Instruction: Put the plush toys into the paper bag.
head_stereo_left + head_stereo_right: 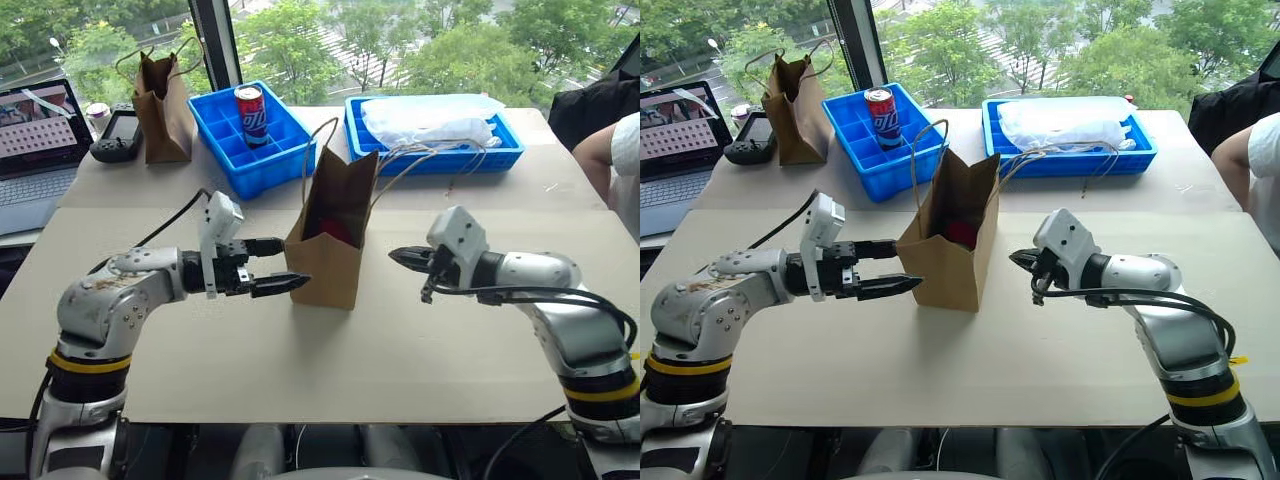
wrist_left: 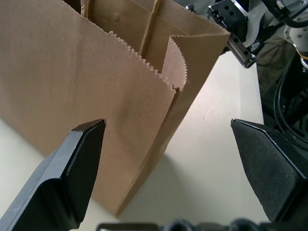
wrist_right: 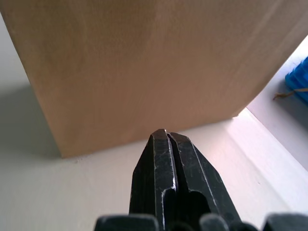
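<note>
The paper bag (image 1: 325,268) stands upright in the middle of the table with its mouth open and its cord handles up. Inside it a red plush toy (image 1: 335,230) shows just below the rim. My left gripper (image 1: 295,262) is open at the bag's left side, one finger above the other, with the bag's corner (image 2: 144,110) between them and nothing held. My right gripper (image 1: 393,255) is shut and empty, a short way off the bag's right wall (image 3: 144,62), pointing at it. In the left wrist view the right gripper (image 2: 236,45) shows beyond the bag.
At the back left stands a narrower, darker bag (image 1: 165,110) beside a laptop (image 1: 35,130) and a handheld controller (image 1: 120,135). Behind the bag are a blue compartment tray (image 1: 235,150) holding a soda can (image 1: 250,115) and a blue tray (image 1: 505,150) with white plastic. A person's arm (image 1: 600,150) is at the right edge.
</note>
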